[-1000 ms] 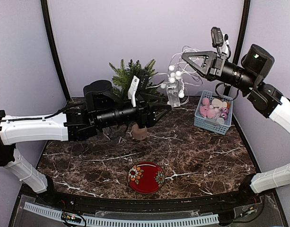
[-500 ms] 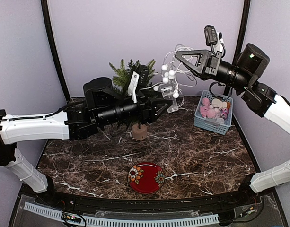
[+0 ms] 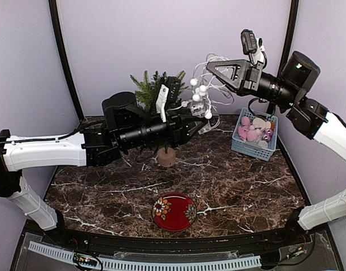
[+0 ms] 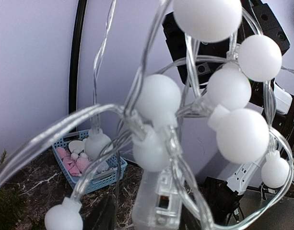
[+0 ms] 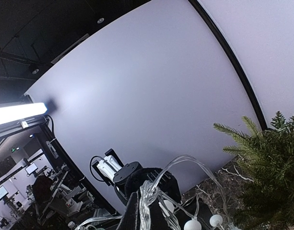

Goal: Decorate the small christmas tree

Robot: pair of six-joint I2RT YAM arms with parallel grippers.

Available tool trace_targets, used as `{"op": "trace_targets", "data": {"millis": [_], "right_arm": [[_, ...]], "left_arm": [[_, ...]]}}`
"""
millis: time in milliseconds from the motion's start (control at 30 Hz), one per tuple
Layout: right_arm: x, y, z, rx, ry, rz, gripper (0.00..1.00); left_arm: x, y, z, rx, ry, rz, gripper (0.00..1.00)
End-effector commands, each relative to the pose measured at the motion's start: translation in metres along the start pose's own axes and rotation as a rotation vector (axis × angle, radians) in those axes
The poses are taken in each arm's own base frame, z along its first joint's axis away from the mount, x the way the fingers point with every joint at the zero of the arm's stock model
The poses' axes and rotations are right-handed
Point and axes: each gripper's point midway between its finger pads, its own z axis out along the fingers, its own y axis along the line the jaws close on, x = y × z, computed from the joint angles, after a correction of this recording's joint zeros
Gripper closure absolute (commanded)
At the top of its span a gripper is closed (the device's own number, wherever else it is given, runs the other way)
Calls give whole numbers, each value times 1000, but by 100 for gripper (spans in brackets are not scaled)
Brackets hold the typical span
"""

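The small christmas tree (image 3: 153,87) stands at the back on its wooden stump (image 3: 167,158), partly behind my left arm; its needles also show at the right of the right wrist view (image 5: 274,182). A string of white ball lights (image 3: 200,93) hangs in the air from my right gripper (image 3: 209,67), which is shut on its bundled clear wires (image 5: 149,199). The string's clear battery box (image 4: 158,201) dangles between the fingers of my left gripper (image 3: 191,125). Those fingers stand apart, with a gap on the box's left side. Bulbs (image 4: 158,98) crowd the left wrist view.
A blue basket (image 3: 253,144) of pink and white ornaments sits at the back right, also in the left wrist view (image 4: 96,175). A red flowered plate (image 3: 174,212) lies near the front middle of the dark marble table (image 3: 235,186). Lavender walls close in the back and sides.
My right gripper has carried the lights left toward the tree. My left gripper has come up around the battery box, and its jaws have narrowed.
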Motion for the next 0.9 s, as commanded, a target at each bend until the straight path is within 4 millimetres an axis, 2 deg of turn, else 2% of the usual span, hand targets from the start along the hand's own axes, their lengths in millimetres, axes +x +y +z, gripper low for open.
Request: {"op": "trace_targets", "data": {"millis": [0,167,300,600,700,867], "right_arm": [[-17,29,-5,-68,-37,-58,100],[-15,28,-5,-63,-32,-56,100],[-14,26,-5,-54,-29,-56,100],[-13,16,-5,-12,-38,-60,100],[-13,5,-7,50,-55,-61,100],[-8,-30,-19,227,-91,-50,100]], "left_arm": [[-27,-8,1,32,-76,0,57],[-30,-16,2,76,-91,-5,64],[-28,-18,3,91,-88,-2,74],[-25,-20,-3,104,-90,6,84],[-23,-20,-8,102,-88,7,88],[4,-17,-16,85,11,-16,92]]}}
